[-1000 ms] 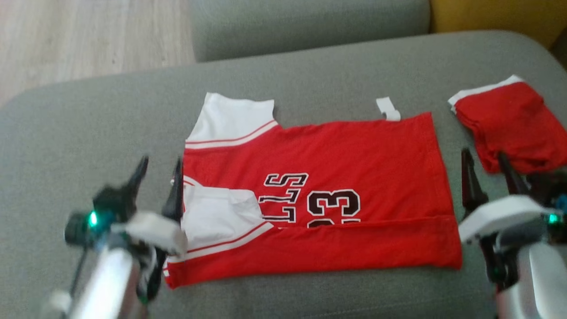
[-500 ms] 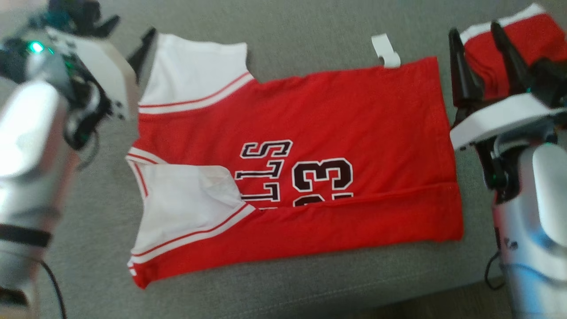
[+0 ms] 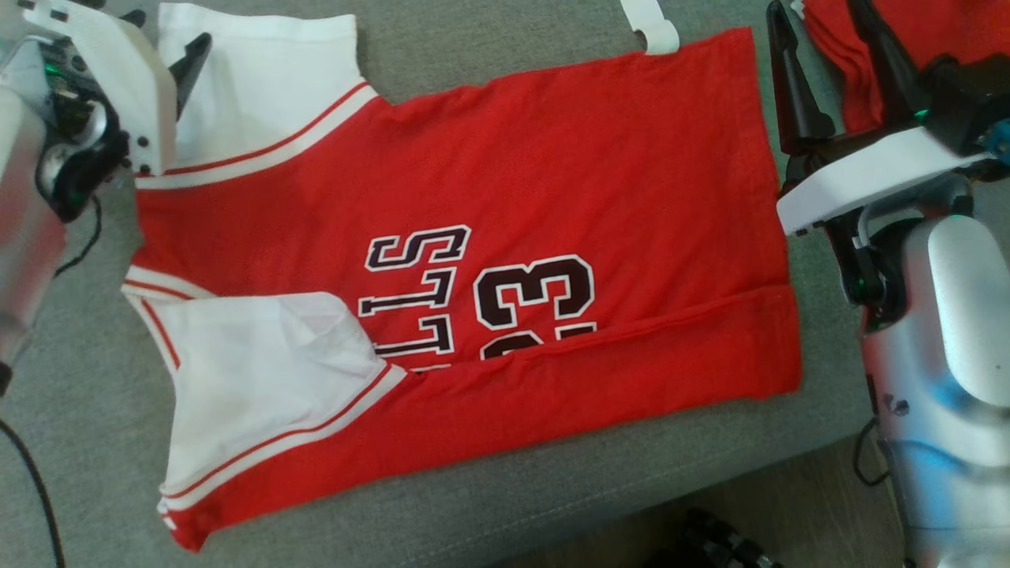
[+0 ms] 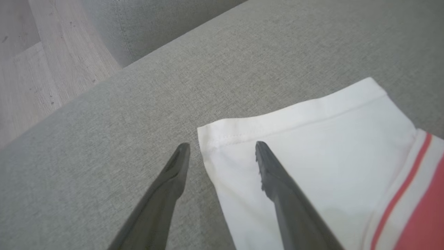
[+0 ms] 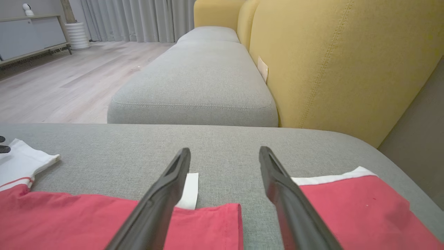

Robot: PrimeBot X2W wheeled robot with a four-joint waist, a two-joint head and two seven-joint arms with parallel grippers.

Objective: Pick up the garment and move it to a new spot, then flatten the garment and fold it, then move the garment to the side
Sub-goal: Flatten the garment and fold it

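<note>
The garment is a red jersey with white sleeves and dark lettering. It lies flat on the grey cushion, with its near long edge folded over. My left gripper is open at the far white sleeve. In the left wrist view the left gripper straddles the sleeve's corner, one finger over the cloth and one over the cushion. My right gripper is open beside the far hem corner. In the right wrist view the right gripper holds nothing, and a white tag lies by its left finger.
A second folded red garment lies just right of my right gripper. A yellow sofa back rises on the right, and another grey cushion lies beyond. The cushion's front edge runs near the lower right of the head view. A dark cable hangs at the left.
The head camera has tipped down and closer. Both arms have reached forward, the left from the near sleeve to the far sleeve, the right along the hem to its far corner. Both grippers stay open.
</note>
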